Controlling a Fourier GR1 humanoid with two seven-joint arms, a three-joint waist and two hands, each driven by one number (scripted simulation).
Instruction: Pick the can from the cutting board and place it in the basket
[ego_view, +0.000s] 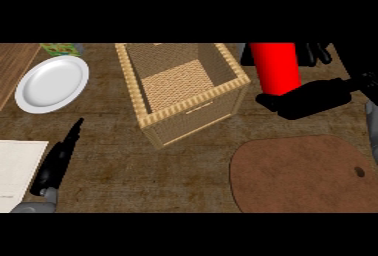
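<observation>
Right hand, at the upper right of the head view: its black fingers are curled round the lower part of the can, a red cylinder that stands roughly upright in the grasp and rises above the hand toward the top of the view. The can is off the board, the rounded brown slab with a small hole near its right edge, which lies on the counter below the hand with nothing on it. The pick therefore reads as done.

Just left of the can stands the basket, a tall woven box with an open top and a lighter woven floor showing inside. The can is beside the basket's right wall, close to it but apart from it, and no part of the can is over the opening. What remains, by this judgement: carry the can leftward across the rim, lower it into the basket, and open the fingers. The can's lower end must clear the near right wall on the way; whether it is already high enough cannot be told from this steep view.

Left hand, at the lower left edge: fingers straight and together, pointing up the view, resting and holding nothing.

Farther out: a white plate at the upper left, well apart from the basket, and a pale sheet at the left edge beside the left hand. Neither bears on the task.
</observation>
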